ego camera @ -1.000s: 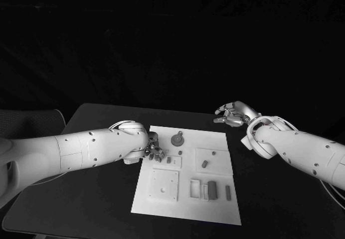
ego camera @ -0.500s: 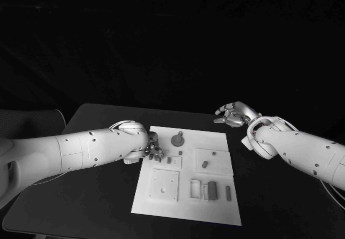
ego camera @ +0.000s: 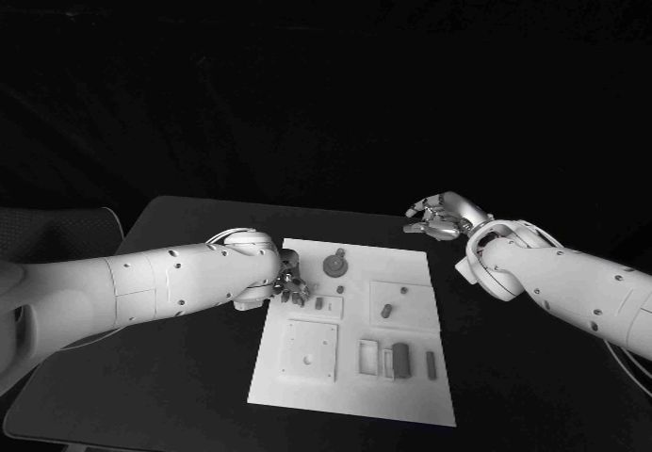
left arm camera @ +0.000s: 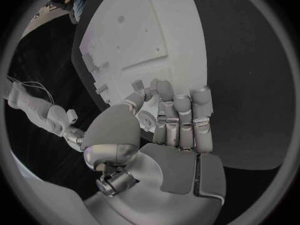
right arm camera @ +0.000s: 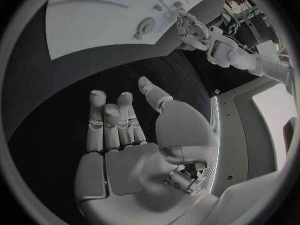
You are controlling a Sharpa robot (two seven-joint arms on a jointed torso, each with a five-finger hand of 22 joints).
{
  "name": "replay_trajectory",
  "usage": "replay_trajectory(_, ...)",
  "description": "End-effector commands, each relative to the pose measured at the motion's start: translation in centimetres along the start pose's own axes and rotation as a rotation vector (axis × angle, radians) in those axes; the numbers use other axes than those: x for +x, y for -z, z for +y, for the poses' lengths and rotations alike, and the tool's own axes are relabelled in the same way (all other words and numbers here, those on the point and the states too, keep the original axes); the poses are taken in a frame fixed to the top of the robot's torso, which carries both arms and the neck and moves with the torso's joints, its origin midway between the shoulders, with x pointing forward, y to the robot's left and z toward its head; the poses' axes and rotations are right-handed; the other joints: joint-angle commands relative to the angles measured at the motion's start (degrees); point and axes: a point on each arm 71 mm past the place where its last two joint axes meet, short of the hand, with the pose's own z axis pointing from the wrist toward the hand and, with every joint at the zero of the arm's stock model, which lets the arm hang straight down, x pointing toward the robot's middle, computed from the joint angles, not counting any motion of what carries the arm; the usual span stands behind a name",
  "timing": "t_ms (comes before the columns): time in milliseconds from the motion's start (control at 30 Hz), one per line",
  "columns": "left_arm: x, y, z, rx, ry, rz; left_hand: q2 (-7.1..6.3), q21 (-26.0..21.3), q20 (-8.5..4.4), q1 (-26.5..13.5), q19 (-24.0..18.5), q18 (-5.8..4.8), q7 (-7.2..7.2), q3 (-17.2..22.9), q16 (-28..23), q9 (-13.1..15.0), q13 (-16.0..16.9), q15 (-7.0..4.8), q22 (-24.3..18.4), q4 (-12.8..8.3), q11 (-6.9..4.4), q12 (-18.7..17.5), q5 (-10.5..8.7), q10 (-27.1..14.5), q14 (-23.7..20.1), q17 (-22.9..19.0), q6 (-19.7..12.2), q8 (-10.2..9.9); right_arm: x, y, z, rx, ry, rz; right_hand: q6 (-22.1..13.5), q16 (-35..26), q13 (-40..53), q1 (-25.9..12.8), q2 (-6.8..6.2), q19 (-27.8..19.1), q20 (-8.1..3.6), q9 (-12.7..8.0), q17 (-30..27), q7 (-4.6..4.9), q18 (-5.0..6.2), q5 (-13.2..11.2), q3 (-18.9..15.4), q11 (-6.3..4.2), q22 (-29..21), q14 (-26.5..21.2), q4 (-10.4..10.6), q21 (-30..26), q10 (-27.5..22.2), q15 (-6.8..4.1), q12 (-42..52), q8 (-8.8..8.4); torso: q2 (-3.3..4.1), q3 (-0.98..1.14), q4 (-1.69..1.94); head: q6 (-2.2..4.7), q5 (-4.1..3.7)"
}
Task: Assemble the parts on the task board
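Head view: silver left hand (ego camera: 288, 285), fingers pressed together, stays at the white rectangular task board's (ego camera: 356, 395) left edge. Silver right hand (ego camera: 437, 217), fingers loosely spread and empty, remains over the black table (ego camera: 177, 377); nothing has moved.

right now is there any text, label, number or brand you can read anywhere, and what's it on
None can be read.
Task board: plain white, no print or numbers visible.
Parts, such as the round one: no markings visible.
Left hand and right hand: no lettering or logo visible.
Table: bare black, no sign.
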Motion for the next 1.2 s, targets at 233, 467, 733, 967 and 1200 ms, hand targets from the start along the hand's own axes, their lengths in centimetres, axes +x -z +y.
replay_trajectory(233, 0.03, -0.01, -0.29, 0.011, -0.005, 0.001, -0.08, 0.45, -0.63, 0.11, 0.61, 2.84, 0.05, 8.43, 0.42, 0.12, 0.08, -1.2, 1.18, -8.95, -0.26, 0.34, 0.27, 0.02, 0.9, 0.08, 0.28, 0.18, 0.1, 0.01, 0.07, -0.006, 0.005, 0.013, -0.72, 0.05, -0.08, -0.63, 0.08, -0.02, -0.37, -0.09, -0.07, 1.21, 0.94, 0.07, 0.09, 0.22, 0.26, 0.32, 0.13, -0.27, -0.05, -0.13, 0.36, 0.3, 0.01, -0.02, 0.01, -0.02, -0.03)
replay_trajectory(467, 0.04, -0.02, -0.31, 0.012, -0.007, 0.004, -1.01, 0.5, -0.69, -0.96, 0.46, 2.84, 0.1, 7.36, 0.42, 0.23, 0.06, -1.19, 1.09, -8.4, -0.21, 0.51, -1.07, -0.24, 0.69, 0.03, 0.05, 0.13, 0.09, 0.01, 0.03, -0.005, 0.006, 0.015, -0.73, 0.05, -0.09, -0.68, 0.07, -0.01, -0.37, -0.1, -0.07, 1.21, 0.94, 0.07, 0.08, 0.22, 0.26, 0.32, 0.15, -0.27, -0.04, -0.13, 0.37, 0.3, 0.01, -0.02, -0.01, -0.05, -0.04)
replay_trajectory(733, 0.04, -0.03, -0.26, 0.009, -0.005, 0.006, -1.53, 0.52, -0.73, -2.07, 0.31, 2.86, 0.09, 5.92, 0.46, 0.34, 0.03, -1.21, 1.05, -7.83, -0.21, 0.63, -1.91, -0.42, 0.56, 0.0, -0.07, 0.12, 0.07, 0.02, 0.01, -0.004, 0.006, 0.014, -0.73, 0.05, -0.11, -0.89, 0.11, 0.0, -0.35, -0.12, -0.08, 1.21, 0.94, 0.07, 0.06, 0.22, 0.26, 0.32, 0.25, -0.28, -0.03, -0.12, 0.38, 0.31, 0.0, -0.02, 0.01, -0.1, -0.05)
replay_trajectory(967, 0.0, -0.04, -0.17, 0.005, 0.0, 0.002, -2.01, 0.46, -0.79, -2.9, 0.13, 2.9, 0.15, 5.0, 0.44, 0.37, -0.04, -1.21, 1.01, -7.28, -0.16, 0.65, -2.34, -0.67, 0.39, -0.06, -0.31, 0.01, 0.06, 0.03, -0.02, -0.004, 0.006, 0.015, -0.73, 0.05, -0.12, -1.0, 0.09, 0.0, -0.35, -0.13, -0.09, 1.22, 0.94, 0.07, 0.04, 0.23, 0.26, 0.33, 0.28, -0.29, -0.03, -0.12, 0.38, 0.32, 0.0, -0.02, 0.01, -0.18, -0.03)
replay_trajectory(1200, -0.01, -0.04, -0.17, 0.005, 0.005, 0.001, -2.16, 0.44, -0.83, -3.3, 0.05, 2.94, 0.2, 4.57, 0.48, 0.35, -0.04, -1.21, 1.0, -6.93, -0.12, 0.76, -2.56, -0.71, 0.35, -0.07, -0.53, -0.1, 0.07, 0.03, 0.0, -0.004, 0.006, 0.015, -0.73, 0.05, -0.12, -1.06, 0.09, 0.0, -0.35, -0.14, -0.09, 1.22, 0.94, 0.07, 0.04, 0.23, 0.26, 0.33, 0.29, -0.29, -0.03, -0.12, 0.38, 0.32, 0.0, -0.01, 0.01, -0.2, 0.02)
